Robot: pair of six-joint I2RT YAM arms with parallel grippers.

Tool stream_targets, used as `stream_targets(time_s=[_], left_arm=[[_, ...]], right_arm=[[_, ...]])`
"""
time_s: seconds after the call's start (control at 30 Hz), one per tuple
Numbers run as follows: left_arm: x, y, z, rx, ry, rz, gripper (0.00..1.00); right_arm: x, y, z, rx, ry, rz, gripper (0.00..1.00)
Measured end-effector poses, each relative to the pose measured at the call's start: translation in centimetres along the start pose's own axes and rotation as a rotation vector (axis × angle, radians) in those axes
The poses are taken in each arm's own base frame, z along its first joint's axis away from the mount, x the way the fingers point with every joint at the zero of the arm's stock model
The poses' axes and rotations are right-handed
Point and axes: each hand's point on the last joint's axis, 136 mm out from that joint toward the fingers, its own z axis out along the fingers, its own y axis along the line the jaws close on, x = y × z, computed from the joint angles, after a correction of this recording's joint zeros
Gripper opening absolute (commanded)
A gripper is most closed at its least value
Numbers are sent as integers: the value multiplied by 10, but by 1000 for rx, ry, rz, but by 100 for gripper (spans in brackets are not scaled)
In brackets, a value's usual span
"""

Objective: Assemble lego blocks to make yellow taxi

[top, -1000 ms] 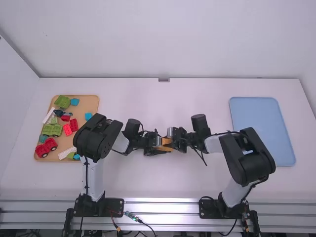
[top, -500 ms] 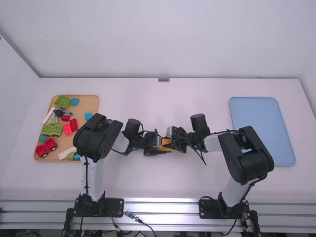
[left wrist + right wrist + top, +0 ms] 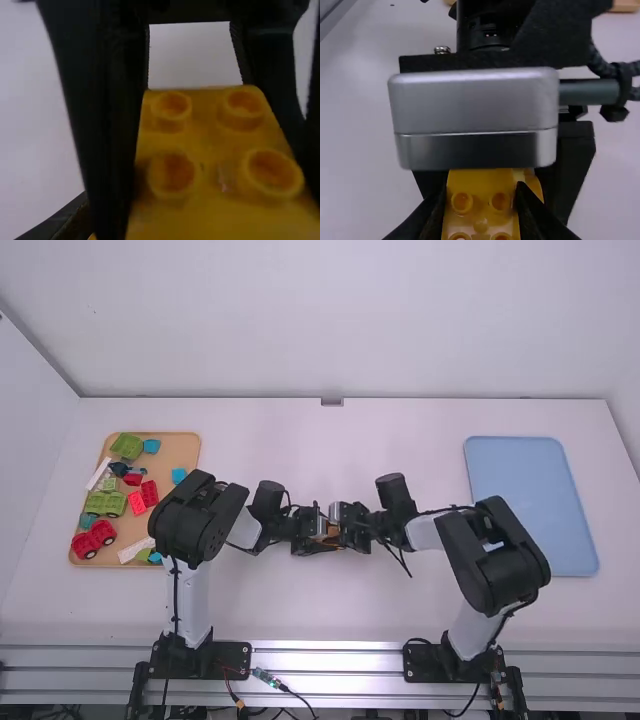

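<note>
Yellow lego build [image 3: 225, 200] sits between the two grippers, nearer the table's [image 3: 400, 440] front edge than its right edge; whether it touches the surface, cannot tell. Right gripper [image 3: 481, 191]: jaws closed to the build's width, fingers on opposite sides, studs exposed, presumably so a part can be seated. Left gripper [image 3: 318, 538]: jaws appear closed on it from the opposite end, likely as counter-hold. Spare blocks [image 3: 105, 503] lie scattered across the wooden tray, presumably kept aside.
</note>
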Motion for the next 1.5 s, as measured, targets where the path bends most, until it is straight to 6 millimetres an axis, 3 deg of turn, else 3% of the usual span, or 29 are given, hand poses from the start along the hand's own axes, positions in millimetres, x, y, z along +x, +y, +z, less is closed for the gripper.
stream_targets(time_s=[0.8, 1.5], left_arm=[[0, 0, 0, 0, 0, 0, 39], [0, 0, 0, 0, 1, -9, 38]], right_arm=[[-1, -7, 1, 33, 10, -5, 0], [4, -9, 2, 19, 67, 120, 0]])
